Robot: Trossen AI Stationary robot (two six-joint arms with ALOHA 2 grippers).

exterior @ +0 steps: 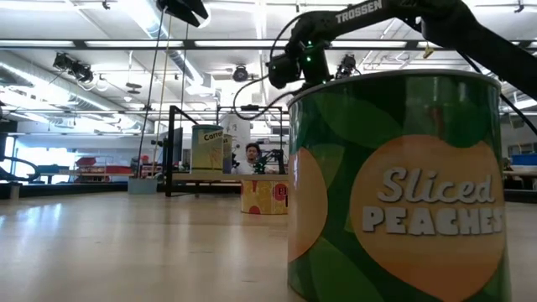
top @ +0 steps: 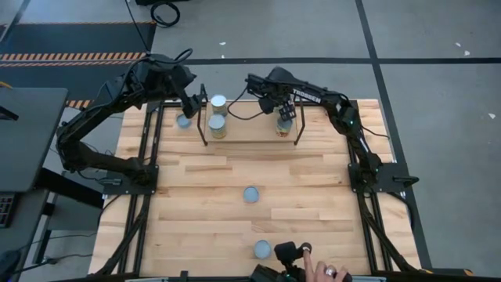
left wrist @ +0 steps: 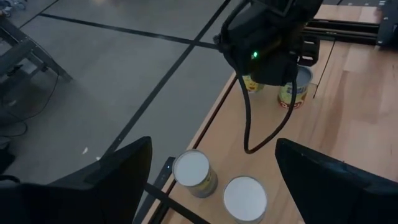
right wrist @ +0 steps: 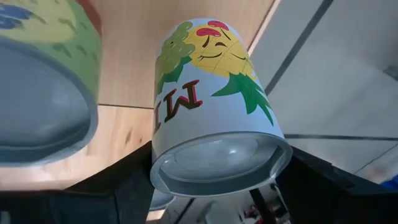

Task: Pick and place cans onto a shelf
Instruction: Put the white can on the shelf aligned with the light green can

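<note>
The right pincer (top: 285, 114) hangs over the right end of the shelf (top: 249, 142), fingers spread on either side of a pineapple-labelled can (right wrist: 214, 118) that fills its wrist view; whether the pads actually touch the can I cannot tell, so it reads as either just releasing or about to grip. That can sits directly under the pincer on the shelf board (top: 285, 125). Across the shelf from it, toward the left end, stand two more cans, both on the board (top: 218, 125), one just behind the other.

The left pincer (top: 192, 102) hovers beside those two, fingers spread wide and empty, with a further can (top: 184, 121) just outside the shelf's left post on the tabletop (top: 313, 188).

Well away from both pincers, toward the near edge, one can (top: 251, 194) rests mid-tabletop and another, the sliced-peaches can (top: 262, 249), stands close to a person's hand (top: 322, 270) at the edge.

By my reckoning, four cans are shelved and at least three remain to be moved.
</note>
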